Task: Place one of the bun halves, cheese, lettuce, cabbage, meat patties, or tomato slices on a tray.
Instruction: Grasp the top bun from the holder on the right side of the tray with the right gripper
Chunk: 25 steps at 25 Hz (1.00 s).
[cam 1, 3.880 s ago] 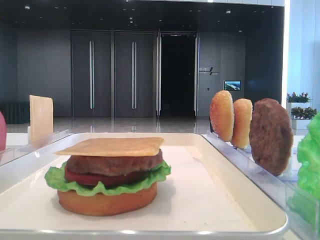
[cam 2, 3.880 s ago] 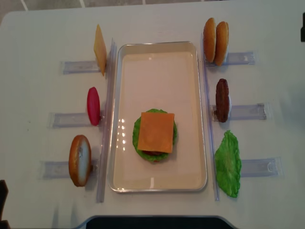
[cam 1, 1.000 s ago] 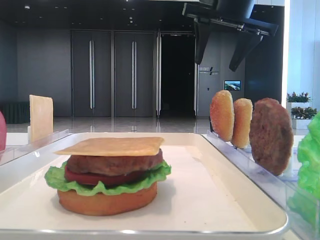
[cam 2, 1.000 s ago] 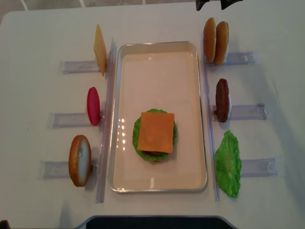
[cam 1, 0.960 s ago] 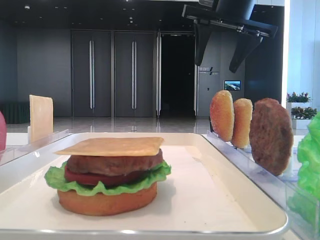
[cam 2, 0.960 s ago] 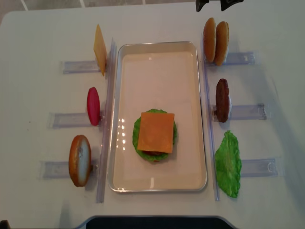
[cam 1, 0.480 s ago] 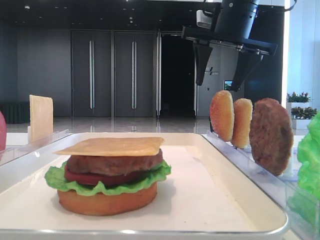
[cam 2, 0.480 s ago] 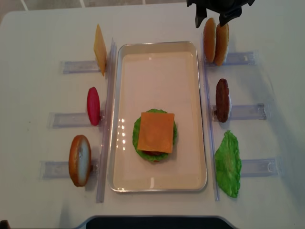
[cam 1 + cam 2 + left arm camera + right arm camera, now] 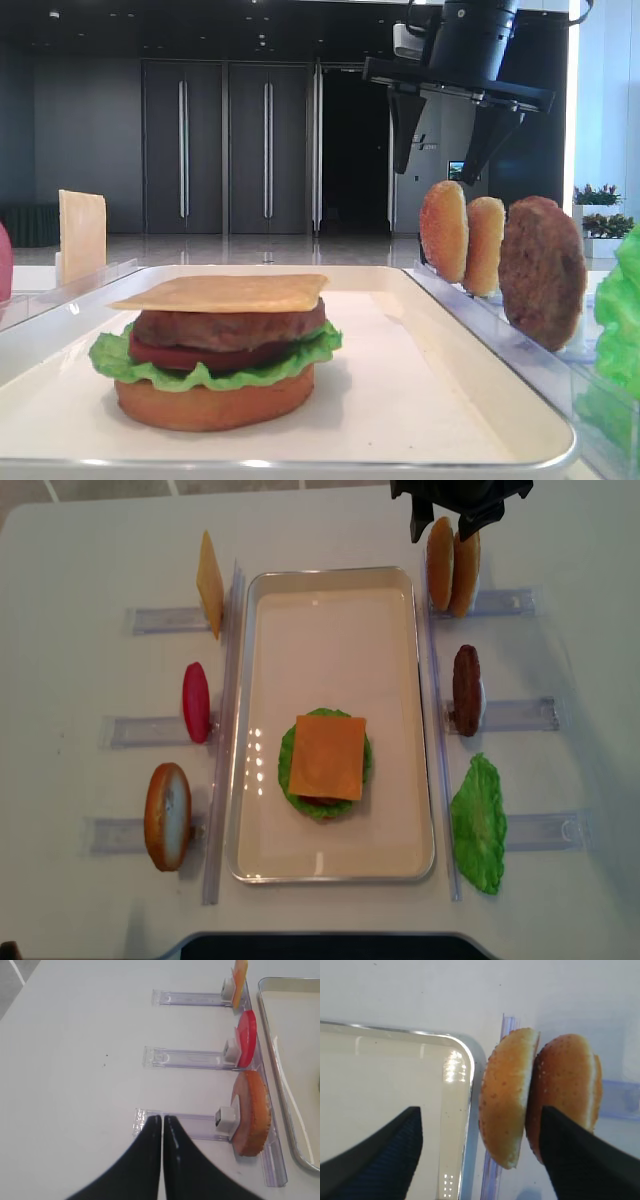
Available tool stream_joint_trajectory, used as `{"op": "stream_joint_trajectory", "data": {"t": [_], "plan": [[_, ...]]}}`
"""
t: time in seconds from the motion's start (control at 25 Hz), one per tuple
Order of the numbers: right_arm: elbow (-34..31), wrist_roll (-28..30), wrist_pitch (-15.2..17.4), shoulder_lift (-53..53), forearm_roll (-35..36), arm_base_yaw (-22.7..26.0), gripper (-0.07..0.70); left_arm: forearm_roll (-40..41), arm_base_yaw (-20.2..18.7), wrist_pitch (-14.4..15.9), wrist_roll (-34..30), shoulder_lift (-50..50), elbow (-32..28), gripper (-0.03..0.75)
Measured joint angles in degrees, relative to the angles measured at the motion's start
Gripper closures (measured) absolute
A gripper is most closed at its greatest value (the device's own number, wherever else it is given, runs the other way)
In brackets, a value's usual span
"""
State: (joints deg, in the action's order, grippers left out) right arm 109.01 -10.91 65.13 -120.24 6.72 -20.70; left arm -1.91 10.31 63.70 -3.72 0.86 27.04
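Two round golden-brown sesame-speckled bun halves [image 9: 540,1095] standing on edge, touching each other, in a clear slotted rack [image 9: 500,602] just beside the far right corner of the large white rectangular tray [image 9: 330,590]. Right hand [image 9: 480,1150] poised directly above the pair, jaws spread wide, one finger [image 9: 385,1150] over the tray corner, the other finger [image 9: 580,1155] over the outer bun, gripping nothing. Inside the tray, toward its near end: a stacked burger with a flat yellow-orange cheese square [image 9: 329,757] on top. Left of the tray, beside another bun on its rack: left hand [image 9: 161,1132], jaws pressed together, empty. Under the tray, a plain white counter [image 9: 90,680]. Beyond the tray's far end, a dim hall with tall dark double doors [image 9: 225,150].
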Motion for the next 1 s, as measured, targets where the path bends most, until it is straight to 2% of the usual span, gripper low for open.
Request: {"op": "stream_joint_trajectory", "data": {"t": [1.0], "plan": [[0.0,-0.06,0.0,-0.07,0.0,0.0,0.139,0.0,0.0,0.0,0.0,0.0,0.0,0.715]]}}
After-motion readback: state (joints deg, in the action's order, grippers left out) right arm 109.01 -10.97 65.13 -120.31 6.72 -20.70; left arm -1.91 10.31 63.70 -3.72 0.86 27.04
